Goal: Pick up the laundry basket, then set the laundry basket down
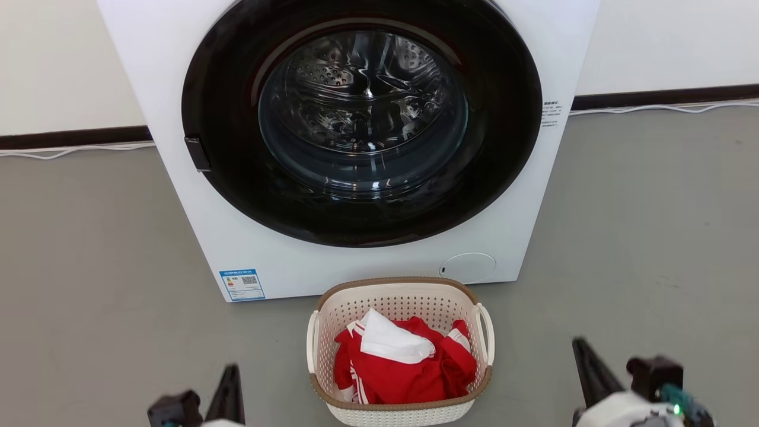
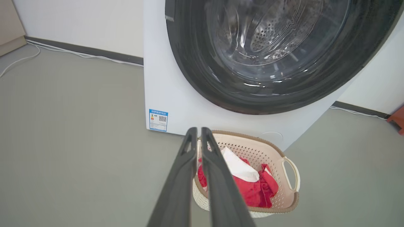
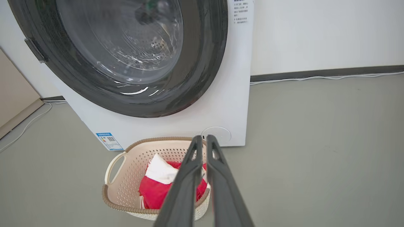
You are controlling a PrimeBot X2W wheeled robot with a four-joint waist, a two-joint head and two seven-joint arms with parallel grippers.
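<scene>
- The left hand (image 2: 198, 130) was held high over the grey floor (image 1: 89, 267), to the left of the basket and apart from it. Its two long dark fingers lay almost together with only a thin slit between them, and it gripped nothing.
- A white cable (image 1: 65, 151) ran along the dark baseboard at the floor's far edge.
- The white washing machine (image 1: 195, 196) stood against the far wall with its round dark door (image 1: 504, 118) closed and the steel drum showing through the glass. A blue label (image 1: 242, 284) sat at its lower left corner and a round cap (image 1: 468, 267) at its lower right.
- The laundry basket (image 1: 396, 281) stood upright on the floor just in front of the machine's lower edge, between the two hands, with a white loop handle on each side.
- In the basket lay a crumpled red garment (image 1: 409, 373) with white stripes, and a white cloth (image 1: 388, 341) on top of it.
- The right hand (image 3: 204, 138) hovered to the right of the basket without touching it. Its fingers were likewise drawn close together, and it was empty.
</scene>
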